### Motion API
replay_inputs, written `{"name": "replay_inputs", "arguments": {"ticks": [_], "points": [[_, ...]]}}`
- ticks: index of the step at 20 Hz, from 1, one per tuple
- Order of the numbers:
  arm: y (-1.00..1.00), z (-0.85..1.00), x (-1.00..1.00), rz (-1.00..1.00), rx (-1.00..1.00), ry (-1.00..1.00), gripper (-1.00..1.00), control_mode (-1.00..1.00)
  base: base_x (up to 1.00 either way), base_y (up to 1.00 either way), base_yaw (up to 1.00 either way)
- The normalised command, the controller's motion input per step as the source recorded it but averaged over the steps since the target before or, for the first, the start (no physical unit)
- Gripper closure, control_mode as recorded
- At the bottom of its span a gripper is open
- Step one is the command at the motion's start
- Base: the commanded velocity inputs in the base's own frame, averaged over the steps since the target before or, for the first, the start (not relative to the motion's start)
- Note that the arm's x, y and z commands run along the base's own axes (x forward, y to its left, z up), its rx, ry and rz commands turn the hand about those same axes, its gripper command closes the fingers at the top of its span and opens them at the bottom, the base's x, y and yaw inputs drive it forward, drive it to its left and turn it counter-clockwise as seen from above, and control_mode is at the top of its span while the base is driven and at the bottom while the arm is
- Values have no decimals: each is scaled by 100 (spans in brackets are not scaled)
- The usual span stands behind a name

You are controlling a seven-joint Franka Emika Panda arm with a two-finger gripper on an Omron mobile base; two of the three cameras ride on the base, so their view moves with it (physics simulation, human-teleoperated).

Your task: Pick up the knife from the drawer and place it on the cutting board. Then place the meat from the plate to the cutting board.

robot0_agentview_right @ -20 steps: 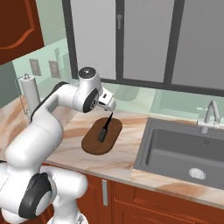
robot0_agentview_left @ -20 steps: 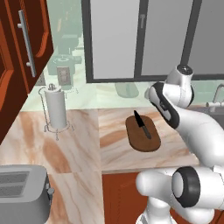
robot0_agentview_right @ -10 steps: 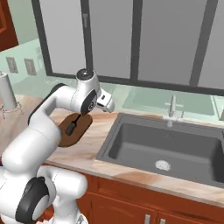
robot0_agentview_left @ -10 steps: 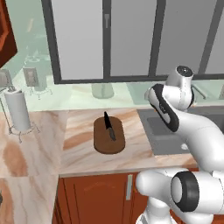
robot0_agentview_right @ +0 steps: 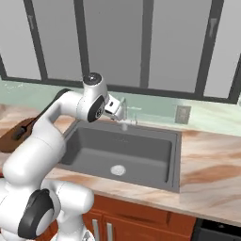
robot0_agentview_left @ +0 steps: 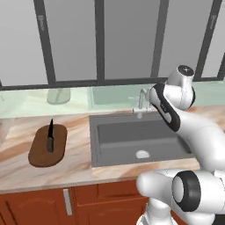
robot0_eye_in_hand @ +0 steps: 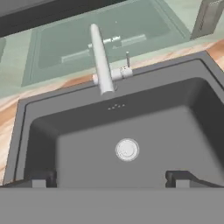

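The dark brown cutting board (robot0_agentview_left: 42,152) lies on the counter at the left, with the black knife (robot0_agentview_left: 49,136) resting along it, point toward the wall. In the right base view the board (robot0_agentview_right: 10,140) peeks out at the left edge behind my arm. My gripper (robot0_agentview_right: 118,112) hangs well to the right of the board, over the back of the sink. In the hand view my gripper (robot0_eye_in_hand: 109,179) is open, its fingertips (robot0_eye_in_hand: 42,179) wide apart with nothing between them. The drawer, plate and meat are out of view.
A dark grey sink (robot0_agentview_left: 101,145) with a round drain (robot0_eye_in_hand: 127,149) lies below the hand, and a silver faucet (robot0_eye_in_hand: 101,61) rises at its back rim. Marble counter (robot0_agentview_right: 212,174) runs right of the sink, with a wall outlet (robot0_agentview_right: 181,114) above. Cabinet fronts (robot0_agentview_left: 66,202) run below.
The whole scene has slid left as the base drove right: the board with the knife went from centre to far left and the sink came in front. The gripper stayed open.
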Motion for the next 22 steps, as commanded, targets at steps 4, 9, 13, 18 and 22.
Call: {"name": "replay_inputs", "arguments": {"ticks": [4, 9, 13, 18, 22], "points": [[0, 0, 0, 0, 0, 0, -100, 100, 22, -100, -9], [0, 0, 0, 0, 0, 0, -100, 100, 9, -100, -10], [0, 0, 0, 0, 0, 0, -100, 100, 6, -100, -11], [0, 0, 0, 0, 0, 0, -100, 100, 16, -100, -11], [0, 0, 0, 0, 0, 0, -100, 100, 17, -100, -11]]}}
